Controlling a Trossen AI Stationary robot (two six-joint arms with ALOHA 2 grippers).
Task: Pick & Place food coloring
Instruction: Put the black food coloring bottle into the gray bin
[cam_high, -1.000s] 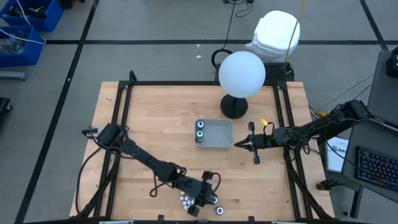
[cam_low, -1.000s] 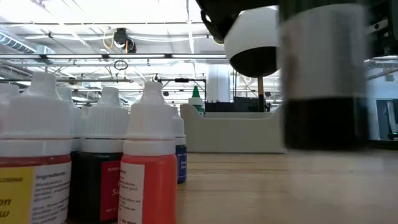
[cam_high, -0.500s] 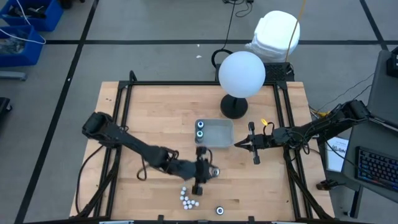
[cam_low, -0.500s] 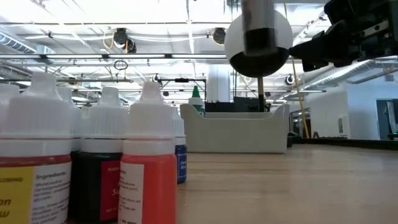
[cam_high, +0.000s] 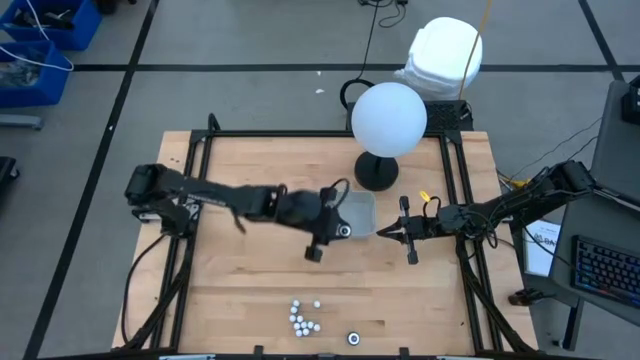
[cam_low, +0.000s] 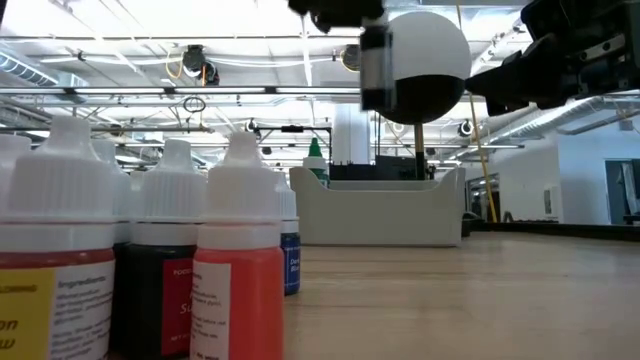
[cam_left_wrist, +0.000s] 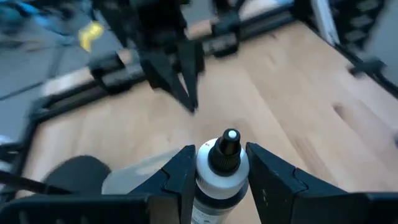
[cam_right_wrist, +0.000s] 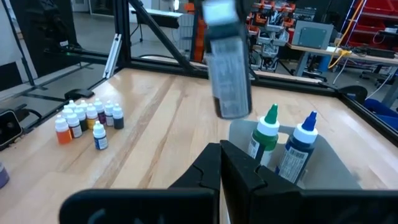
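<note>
High view, left to right. Left arm reaches across the pale wooden table (cam_high: 240, 260) from its left edge. Left gripper (cam_high: 330, 236) sits in mid-air beside the near-left corner of the clear grey rectangular tray (cam_high: 357, 215).

Left wrist view: the two dark fingers (cam_left_wrist: 180, 177) are part-way apart and clamped on either side of a small dark food-coloring bottle with a white label and a dark pointed cap with a pale tip (cam_left_wrist: 221, 171). The bottle stands upright between them, cap end forward.

Low view: same bottle (cam_low: 375, 70) hangs high above the table surface, in line with the middle of the tray (cam_low: 375, 215).

Remaining stock: a cluster of small white-capped food-coloring bottles (cam_high: 303, 318) stands near the front edge of the table, well apart from the left gripper. One more bottle (cam_high: 353, 339) stands alone just right of the cluster.

Right wrist view: two bottles already upright in the tray, a green-capped one (cam_right_wrist: 264, 138) and a blue-capped one (cam_right_wrist: 300, 146), close side by side.

Right gripper (cam_high: 385, 232), fingers pressed fully together with nothing between them, waits just right of the tray.
</note>
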